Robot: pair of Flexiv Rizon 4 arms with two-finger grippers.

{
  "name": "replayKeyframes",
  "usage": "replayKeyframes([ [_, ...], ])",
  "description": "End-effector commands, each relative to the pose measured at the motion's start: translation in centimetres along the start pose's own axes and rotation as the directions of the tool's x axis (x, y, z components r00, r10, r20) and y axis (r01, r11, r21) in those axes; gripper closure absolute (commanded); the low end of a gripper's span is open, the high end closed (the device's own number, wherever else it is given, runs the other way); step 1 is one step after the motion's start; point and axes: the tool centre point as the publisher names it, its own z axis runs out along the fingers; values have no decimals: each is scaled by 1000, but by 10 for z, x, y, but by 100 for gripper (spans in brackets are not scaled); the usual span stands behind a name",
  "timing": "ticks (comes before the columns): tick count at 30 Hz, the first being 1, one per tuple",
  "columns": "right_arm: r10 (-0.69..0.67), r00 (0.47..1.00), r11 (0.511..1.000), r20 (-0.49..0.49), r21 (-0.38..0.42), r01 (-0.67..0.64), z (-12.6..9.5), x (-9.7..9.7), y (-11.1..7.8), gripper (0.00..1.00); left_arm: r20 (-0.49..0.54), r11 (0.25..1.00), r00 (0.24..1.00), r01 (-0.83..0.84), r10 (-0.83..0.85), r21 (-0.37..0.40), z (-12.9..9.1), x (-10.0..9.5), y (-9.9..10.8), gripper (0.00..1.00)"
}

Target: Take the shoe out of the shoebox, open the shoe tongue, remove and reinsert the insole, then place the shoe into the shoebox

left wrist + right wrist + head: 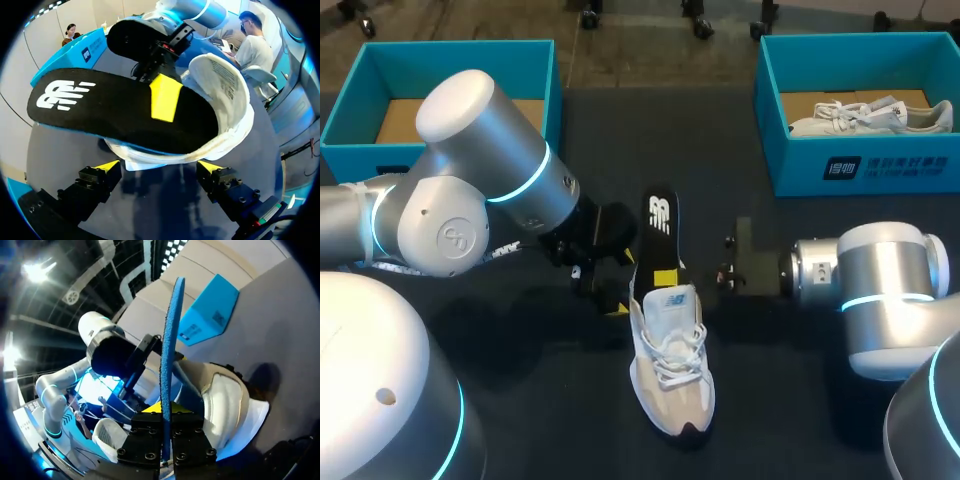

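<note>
Half out of the shoe (670, 370) on the counter (780, 410): insole (660, 225), pinched by right claw (667, 277). Left claw (159, 167) wide open at the heel. Likely removal or reinsertion. Next: brace shoe, slide insole straight.

Overhead lamps (34, 271) glare in the right wrist view; soft shadows lie beside the shoe (670, 365) on the table (790, 400).

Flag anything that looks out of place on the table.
The black insole sticks out of the heel opening of the shoe, tilted upward instead of lying flat inside, pinched by the right end effector.
</note>
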Motion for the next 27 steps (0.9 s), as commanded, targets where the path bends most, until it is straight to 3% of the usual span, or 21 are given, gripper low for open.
replayKeyframes([
  [1,6,1000,999,4,33,-6,3,2,-6,100,-2,1000,1000,-1,1,0,1,-1,0,0],
  [5,-18,1000,1000,-12,26,18,2,6,-6,100,-2,1000,1000,-1,1,0,1,-1,0,0],
  [6,-24,999,999,-22,22,25,1,8,-5,76,-2,1000,1000,-1,1,0,1,-1,0,0],
  [7,-30,999,999,-27,17,31,1,9,-4,60,-2,1000,1000,-1,1,0,1,-1,0,0],
  [10,-54,998,998,-34,10,54,-1,14,0,55,-2,1000,1000,-1,1,0,1,-1,0,0],
  [19,-104,993,994,-46,5,105,-1,21,16,58,-2,1000,1000,-1,1,0,1,-1,0,0],
  [27,-88,994,996,-72,-40,85,1,13,34,73,-2,1000,1000,-1,1,0,1,-1,0,0],
])
